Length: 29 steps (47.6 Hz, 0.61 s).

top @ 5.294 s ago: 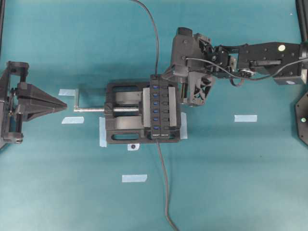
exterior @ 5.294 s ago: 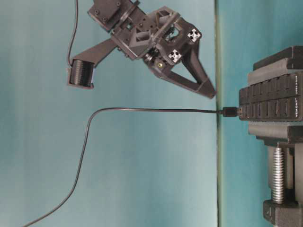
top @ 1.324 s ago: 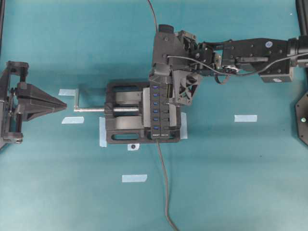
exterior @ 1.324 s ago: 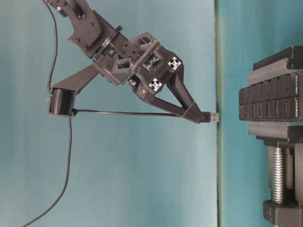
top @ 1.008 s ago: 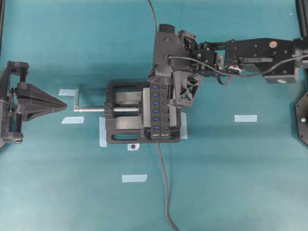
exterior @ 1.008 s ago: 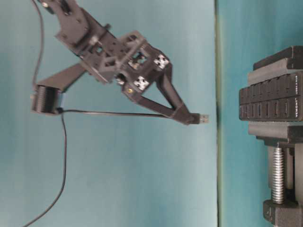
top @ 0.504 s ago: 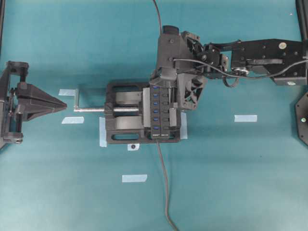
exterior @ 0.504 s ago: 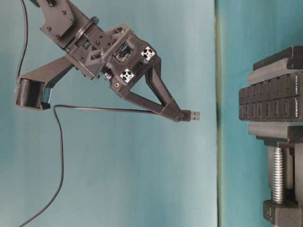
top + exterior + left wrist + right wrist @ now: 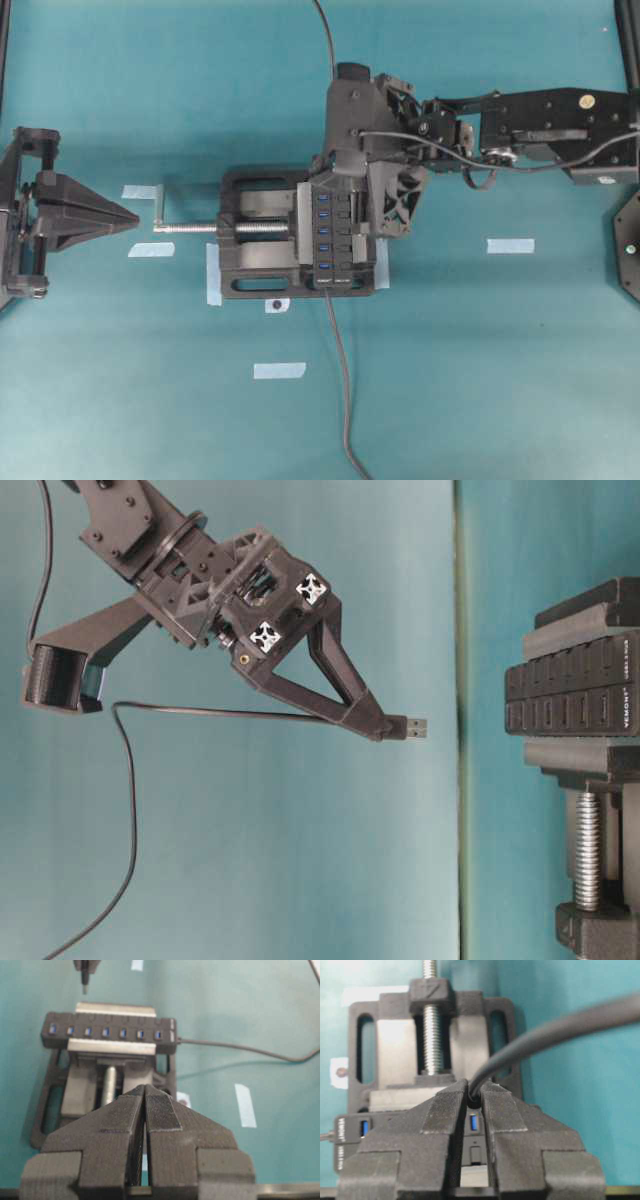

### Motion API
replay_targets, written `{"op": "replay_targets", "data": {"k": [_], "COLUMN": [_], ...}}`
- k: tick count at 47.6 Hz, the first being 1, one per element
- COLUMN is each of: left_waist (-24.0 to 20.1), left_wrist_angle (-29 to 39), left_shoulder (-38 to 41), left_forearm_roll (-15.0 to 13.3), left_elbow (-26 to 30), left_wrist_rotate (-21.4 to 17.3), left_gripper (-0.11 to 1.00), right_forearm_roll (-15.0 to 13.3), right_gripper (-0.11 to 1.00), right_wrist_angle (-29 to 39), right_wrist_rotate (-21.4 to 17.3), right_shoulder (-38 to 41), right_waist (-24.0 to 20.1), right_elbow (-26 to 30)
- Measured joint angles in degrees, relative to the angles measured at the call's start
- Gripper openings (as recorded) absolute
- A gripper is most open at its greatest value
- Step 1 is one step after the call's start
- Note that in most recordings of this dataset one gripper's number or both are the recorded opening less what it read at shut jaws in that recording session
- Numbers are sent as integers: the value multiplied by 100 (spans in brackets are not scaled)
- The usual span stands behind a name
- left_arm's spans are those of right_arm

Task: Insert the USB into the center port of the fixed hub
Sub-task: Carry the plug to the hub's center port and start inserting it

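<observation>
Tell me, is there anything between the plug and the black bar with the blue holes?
No. In the table-level view only bare teal background separates the USB from the fixed hub.

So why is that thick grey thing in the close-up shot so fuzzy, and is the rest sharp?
Right wrist view: the cable lies too near the lens, so it blurs, while the vise behind stays sharper. Left wrist view: the left hand is crisp, the hub slightly soft. Overhead view: even light, soft shadows.
</observation>
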State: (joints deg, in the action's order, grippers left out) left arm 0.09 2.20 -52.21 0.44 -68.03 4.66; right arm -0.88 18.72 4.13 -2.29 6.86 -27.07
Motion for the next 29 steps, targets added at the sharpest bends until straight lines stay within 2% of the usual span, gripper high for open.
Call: {"op": "replay_targets", "data": {"k": [29], "left_waist": [-9], "left_wrist_angle": [-9], "left_shoulder": [9], "left_forearm_roll": [-9], "left_elbow": [0], "left_wrist_rotate": [-9], "left_gripper": [0], "right_forearm_roll": [9], "right_gripper": [11], "right_wrist_angle": [-26], "right_wrist_rotate": [-70], "right_shoulder": [334], "right_waist": [-105], "right_elbow": [-70]}}
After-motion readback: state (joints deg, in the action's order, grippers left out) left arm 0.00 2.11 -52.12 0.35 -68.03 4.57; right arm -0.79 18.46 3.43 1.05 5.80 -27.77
